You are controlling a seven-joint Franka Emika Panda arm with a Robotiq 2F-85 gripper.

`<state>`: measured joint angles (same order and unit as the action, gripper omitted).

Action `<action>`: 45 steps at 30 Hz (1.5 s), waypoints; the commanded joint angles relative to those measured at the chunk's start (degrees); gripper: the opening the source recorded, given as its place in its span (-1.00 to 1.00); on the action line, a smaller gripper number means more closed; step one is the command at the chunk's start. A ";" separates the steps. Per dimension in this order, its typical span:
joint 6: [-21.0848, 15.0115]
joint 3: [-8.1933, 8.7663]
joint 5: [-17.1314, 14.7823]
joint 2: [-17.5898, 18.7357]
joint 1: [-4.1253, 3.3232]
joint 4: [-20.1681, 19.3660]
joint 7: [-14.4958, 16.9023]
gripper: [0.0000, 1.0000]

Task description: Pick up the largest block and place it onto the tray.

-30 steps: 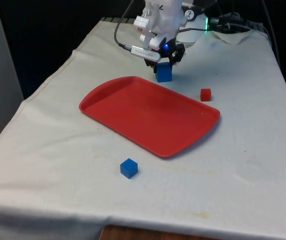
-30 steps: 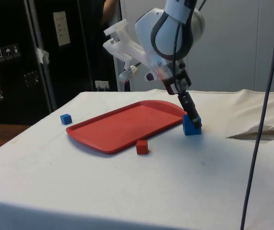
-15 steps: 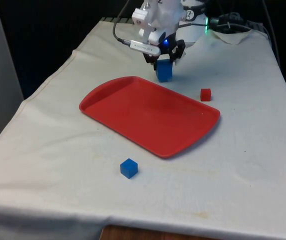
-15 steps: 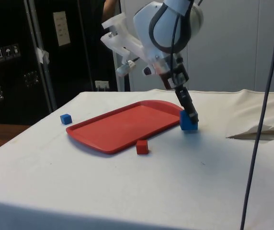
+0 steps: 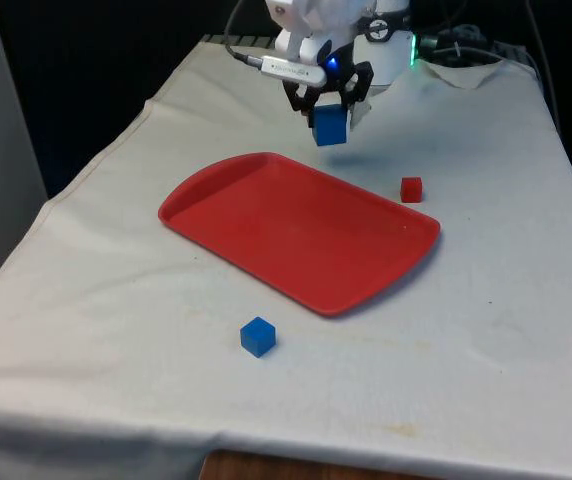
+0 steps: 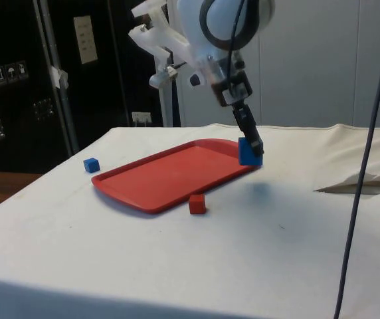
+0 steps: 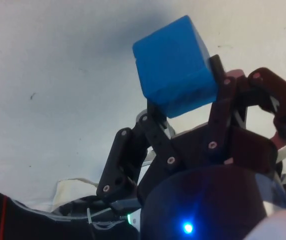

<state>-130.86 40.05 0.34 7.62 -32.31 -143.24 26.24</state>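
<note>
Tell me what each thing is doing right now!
Big blue block: squeezed in the pincer, lifted off the cloth.
Pincer: shut on the big blue block, up in the air by the tray's far edge.
Red tray: flat on the table, nothing on it.
Small red block: sitting on the cloth beside the tray.
Small blue block: sitting on the cloth, apart from the tray.

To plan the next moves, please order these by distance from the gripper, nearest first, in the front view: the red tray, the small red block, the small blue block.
From the gripper, which holds the large blue block:
1. Red tray, its far edge just below the gripper.
2. Small red block, toward the front view's right, beside the tray.
3. Small blue block, beyond the tray's near edge.
</note>
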 commanded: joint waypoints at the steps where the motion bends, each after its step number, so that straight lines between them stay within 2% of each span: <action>1: 0.40 0.17 0.80 -0.23 -0.11 0.57 -0.80 -1.00; 4: 0.23 0.06 0.00 -0.17 0.00 0.80 -0.17 -1.00; 23: 0.92 -0.34 -0.46 2.29 -0.06 8.19 -2.35 -1.00; 31: 0.80 -0.74 -0.92 3.84 0.06 10.89 -3.38 -1.00; 32: 0.52 -0.57 -0.40 3.32 0.00 10.31 -3.27 -1.00; 38: 0.74 -0.97 -2.46 6.25 0.17 13.75 -3.32 -1.00; 41: 0.46 -0.74 -2.52 6.82 0.00 14.27 -3.38 -1.00; 45: 0.63 -1.03 -4.35 8.88 0.23 16.79 -3.04 -1.00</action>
<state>-130.41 39.30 -3.44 16.33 -32.31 -126.74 22.98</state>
